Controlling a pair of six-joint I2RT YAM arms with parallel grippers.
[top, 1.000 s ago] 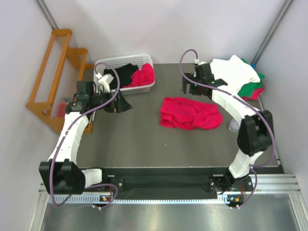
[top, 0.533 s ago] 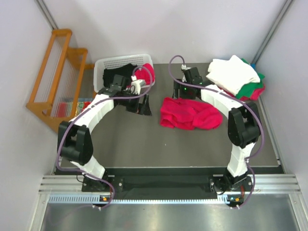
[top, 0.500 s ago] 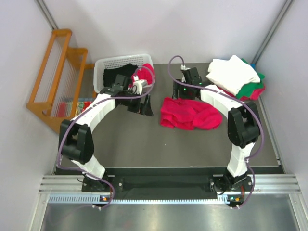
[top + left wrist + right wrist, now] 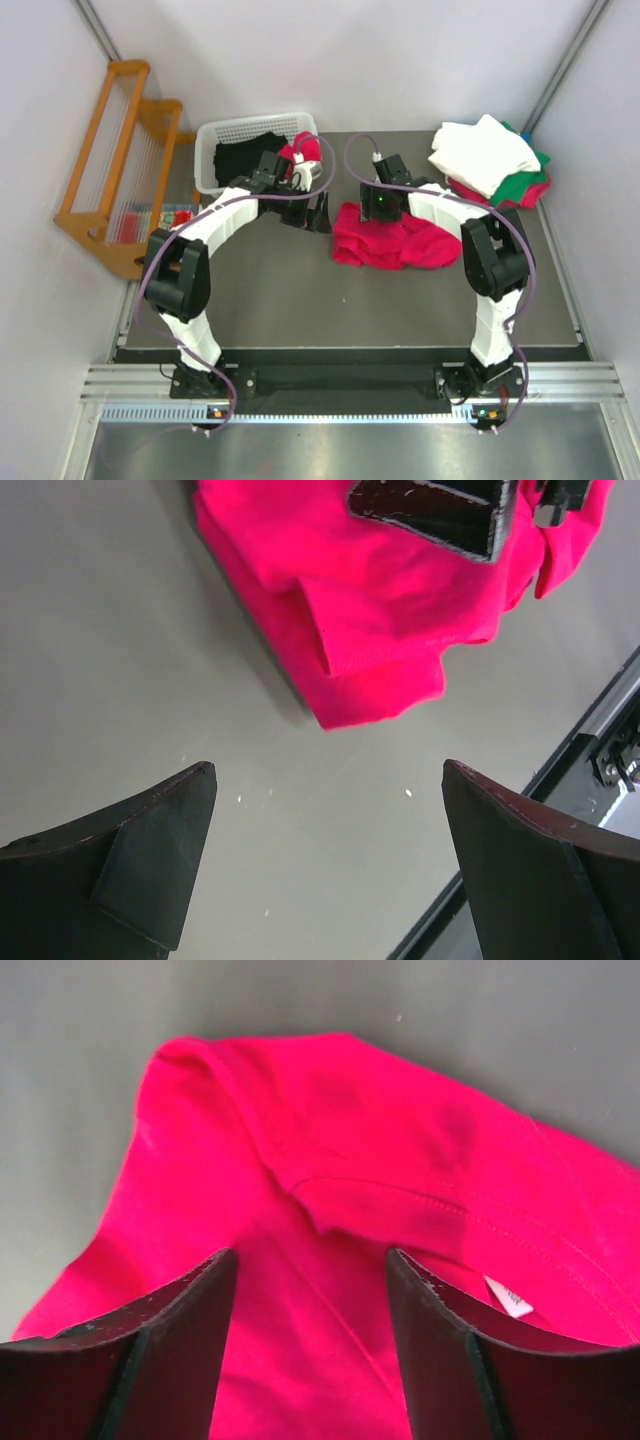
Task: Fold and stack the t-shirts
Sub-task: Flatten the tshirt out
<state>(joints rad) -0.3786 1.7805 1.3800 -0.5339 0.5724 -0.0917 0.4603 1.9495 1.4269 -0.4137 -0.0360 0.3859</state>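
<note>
On the grey worktop [image 4: 260, 290], note the left end effector [image 4: 305, 215] spread wide and empty, the right end effector [image 4: 310, 1290] part-open over the crumpled crimson t-shirt [image 4: 395, 240], lying long-axis left-to-right at centre.

— Where does the loose shirt [image 4: 395, 240] lie?
— Mid-table [image 4: 300, 300], the right gripper [image 4: 380, 207] over its far left edge, the left gripper [image 4: 312, 214] just left.
— The rest?
— A basket [image 4: 215, 135] of shirts far left; the stack [image 4: 490, 160] far right (well apart).
</note>
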